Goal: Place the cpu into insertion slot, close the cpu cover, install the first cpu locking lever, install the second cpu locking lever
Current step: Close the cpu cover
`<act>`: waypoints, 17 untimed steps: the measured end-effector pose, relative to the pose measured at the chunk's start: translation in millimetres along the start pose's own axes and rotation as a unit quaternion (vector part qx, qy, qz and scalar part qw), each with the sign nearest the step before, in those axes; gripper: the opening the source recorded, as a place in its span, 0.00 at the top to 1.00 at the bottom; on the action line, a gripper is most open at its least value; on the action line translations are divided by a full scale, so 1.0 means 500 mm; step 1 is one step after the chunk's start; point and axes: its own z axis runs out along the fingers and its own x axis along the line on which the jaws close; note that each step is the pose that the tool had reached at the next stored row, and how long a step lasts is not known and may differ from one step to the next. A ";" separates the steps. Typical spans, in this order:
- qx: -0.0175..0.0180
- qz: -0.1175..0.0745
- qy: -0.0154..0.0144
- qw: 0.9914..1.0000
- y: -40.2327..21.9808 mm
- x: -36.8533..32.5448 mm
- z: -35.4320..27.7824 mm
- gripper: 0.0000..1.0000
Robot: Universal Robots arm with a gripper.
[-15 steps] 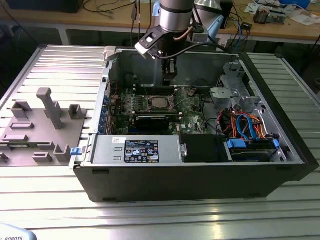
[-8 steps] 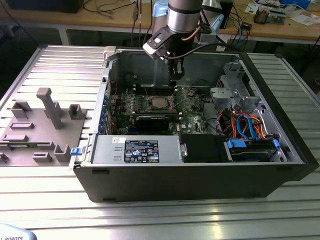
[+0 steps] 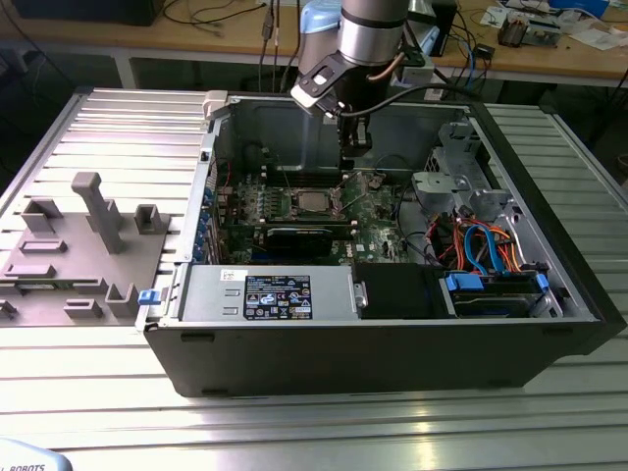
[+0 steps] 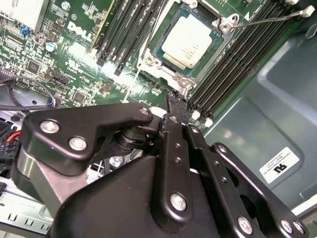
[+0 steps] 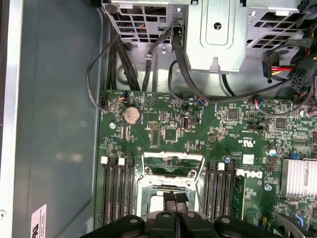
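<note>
The cpu [image 4: 187, 43] lies flat in the insertion slot [image 4: 171, 74] on the green motherboard, its silver top showing; in the exterior view the cpu [image 3: 312, 203] sits mid-case. The cpu cover [image 5: 172, 159] is swung up and back off the slot, silvery with a cut-out middle. A thin wire locking lever [image 4: 267, 20] sticks out free from one corner of the slot. My gripper [image 5: 176, 197] hangs above the slot with its black fingertips pressed together and nothing between them. In the exterior view the gripper [image 3: 353, 147] is inside the case, just beyond the cpu.
Black memory slots [image 5: 116, 191] flank the socket on both sides. A metal drive cage [image 5: 213, 34] and black cables [image 5: 183, 69] lie beyond the board. The case wall [image 5: 54, 124] runs close by. A grey fixture [image 3: 93, 245] stands on the table at the exterior view's left.
</note>
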 end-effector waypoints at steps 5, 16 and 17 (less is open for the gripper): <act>0.000 0.000 0.000 1.000 0.007 0.000 0.000 0.89; 0.000 0.000 0.000 1.000 0.019 -0.001 0.000 0.89; 0.000 0.000 0.000 1.000 0.019 -0.001 0.000 0.89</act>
